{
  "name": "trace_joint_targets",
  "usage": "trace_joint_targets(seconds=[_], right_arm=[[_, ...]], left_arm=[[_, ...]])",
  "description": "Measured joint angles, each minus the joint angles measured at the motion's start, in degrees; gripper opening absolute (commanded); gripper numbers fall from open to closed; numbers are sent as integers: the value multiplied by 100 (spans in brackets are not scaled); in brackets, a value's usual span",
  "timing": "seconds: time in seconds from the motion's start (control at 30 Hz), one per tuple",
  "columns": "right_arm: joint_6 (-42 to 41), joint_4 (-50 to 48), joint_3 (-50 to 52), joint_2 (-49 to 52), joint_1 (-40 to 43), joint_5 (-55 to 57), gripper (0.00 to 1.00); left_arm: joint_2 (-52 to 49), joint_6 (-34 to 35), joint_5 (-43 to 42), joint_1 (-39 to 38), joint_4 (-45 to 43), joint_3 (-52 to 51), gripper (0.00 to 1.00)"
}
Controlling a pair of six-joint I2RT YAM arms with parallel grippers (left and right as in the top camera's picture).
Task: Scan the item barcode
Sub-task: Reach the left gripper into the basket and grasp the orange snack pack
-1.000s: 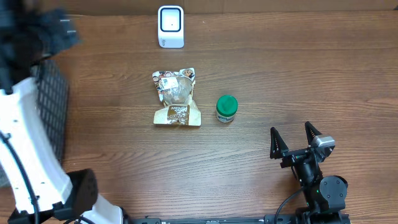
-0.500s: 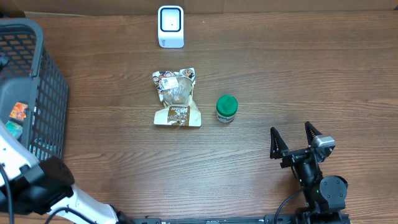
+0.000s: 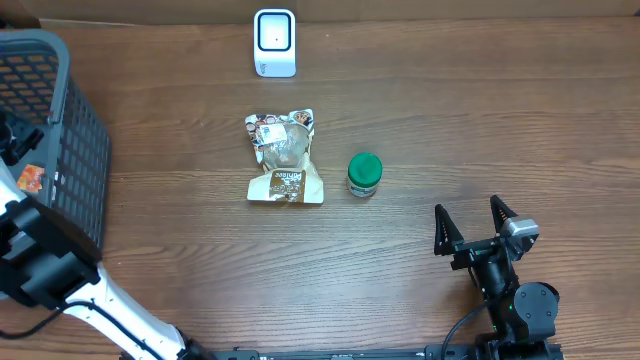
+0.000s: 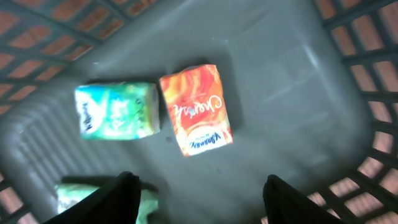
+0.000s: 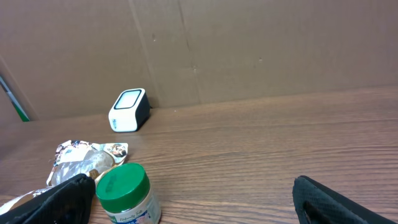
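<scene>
Hovering | left jaws apart over basket (image 4: 298, 93) | orange packet (image 4: 196, 109) ahead, untouched

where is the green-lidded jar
In the overhead view the green-lidded jar stands upright mid-table, just right of the snack pouch, with the white scanner farther back.

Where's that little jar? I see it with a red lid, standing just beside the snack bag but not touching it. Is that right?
Not quite: the lid is green, not red. The rest holds. The jar stands just beside the snack bag, with a gap of bare table between them. The overhead view shows this, and the right wrist view shows the green lid up close.
</scene>
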State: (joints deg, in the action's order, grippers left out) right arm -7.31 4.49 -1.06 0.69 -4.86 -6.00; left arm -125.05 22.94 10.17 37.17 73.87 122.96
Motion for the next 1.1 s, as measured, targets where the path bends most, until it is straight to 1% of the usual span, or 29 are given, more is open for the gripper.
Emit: trace_joint_targets(seconds=[0.17, 0.37, 0.67, 1.1], right_arm=[[2, 0, 0, 0, 0, 2, 100], [2, 2, 0, 0, 0, 0, 100], [2, 0, 0, 0, 0, 0, 100], [4, 4, 0, 0, 0, 2, 100]], left_arm=[[-426, -68, 2, 0, -50, 0, 65], [-669, -83, 83, 0, -87, -4, 66], [-732, -205, 127, 0, -210, -7, 72], [-734, -212, 129, 0, -291, -48, 73]])
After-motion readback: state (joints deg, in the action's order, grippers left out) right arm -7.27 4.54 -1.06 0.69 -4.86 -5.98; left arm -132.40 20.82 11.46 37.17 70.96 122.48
